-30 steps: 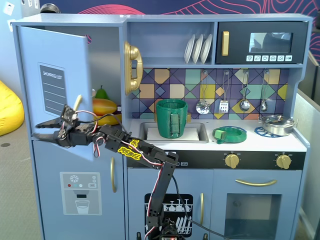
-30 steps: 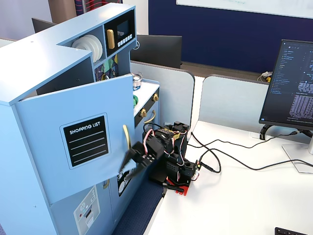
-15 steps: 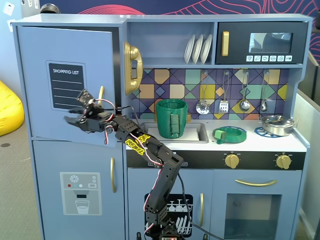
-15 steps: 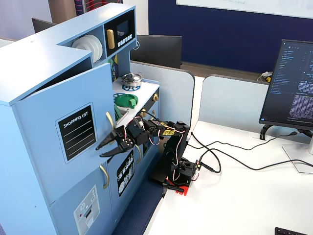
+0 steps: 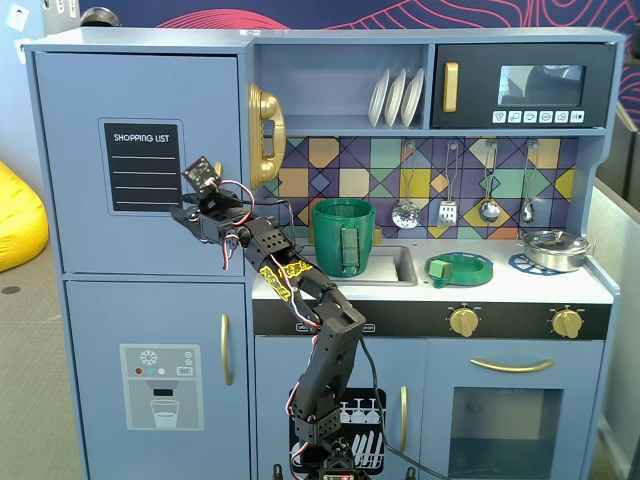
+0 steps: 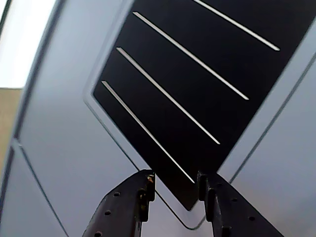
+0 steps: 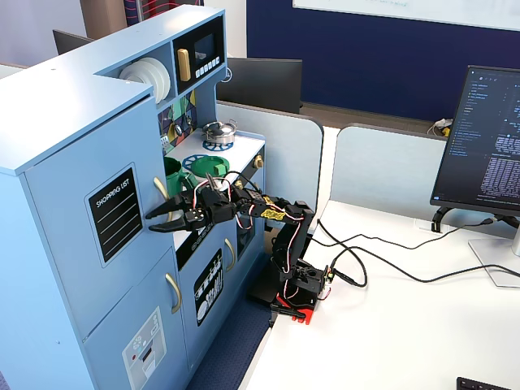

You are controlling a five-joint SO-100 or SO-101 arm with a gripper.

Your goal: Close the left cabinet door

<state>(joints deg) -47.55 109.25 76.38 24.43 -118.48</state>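
The left cabinet door (image 5: 140, 160) is the upper pale blue panel at the left end of the toy kitchen (image 5: 420, 290). It carries a black "SHOPPING LIST" chalkboard (image 5: 146, 167) and a curved gold handle (image 7: 160, 192) on its right edge. In both fixed views the door lies flush with the cabinet front, level with the lower door (image 5: 155, 380) that bears the water-dispenser graphic.

The arm (image 5: 325, 350) rises from its base in front of the kitchen and reaches left and up. The gripper (image 7: 151, 223) is level with the lower right part of the door. The side fixed view shows the jaws spread, with nothing between them and the tips pointing at the door face just below the chalkboard. Whether the tips touch the panel cannot be determined.

In the wrist view the gripper (image 6: 176, 186) enters from the bottom edge. The two dark fingers (image 6: 140, 195) stand apart, framing the lower corner of the chalkboard (image 6: 207, 74), which fills most of the frame.

A green pot (image 5: 343, 238) stands in the sink. A green lid (image 5: 459, 269) lies to its right, and a metal pan (image 5: 553, 248) sits at the far right.

The base (image 7: 296, 288) rests on a white table (image 7: 406, 341) with a monitor (image 7: 483, 138)
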